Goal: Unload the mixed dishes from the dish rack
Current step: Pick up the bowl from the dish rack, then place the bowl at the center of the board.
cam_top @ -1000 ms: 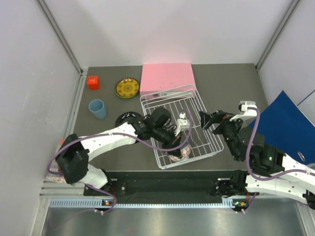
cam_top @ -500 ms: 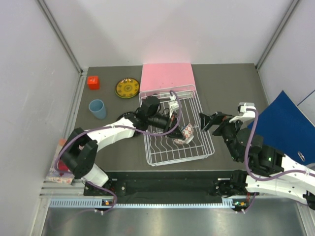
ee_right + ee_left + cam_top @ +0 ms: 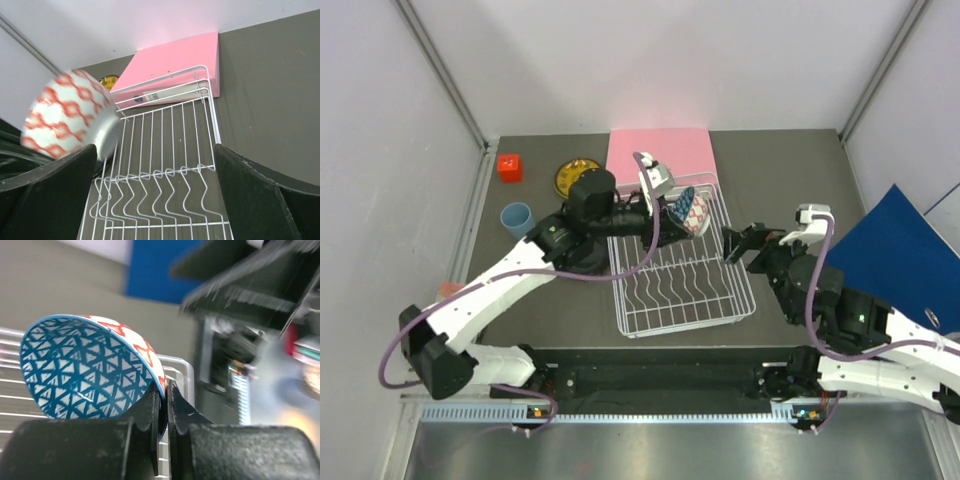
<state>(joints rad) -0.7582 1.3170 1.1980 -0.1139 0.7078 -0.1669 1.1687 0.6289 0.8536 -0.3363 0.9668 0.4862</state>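
Patterned bowl [image 3: 690, 211] tilted, in air over white wire rack [image 3: 685, 285]; blue cup [image 3: 517, 219], yellow plate [image 3: 568, 172] outside, left.

The pincer [image 3: 165, 390] grips the rim of the bowl [image 3: 85, 370], its dark jaws pressed together on the edge. The bowl is tipped on its side, blue triangle-patterned inside facing the camera, red-and-white outside behind. White rack [image 3: 181, 371] wires lie beyond it. Blurred dark machinery fills the upper right.
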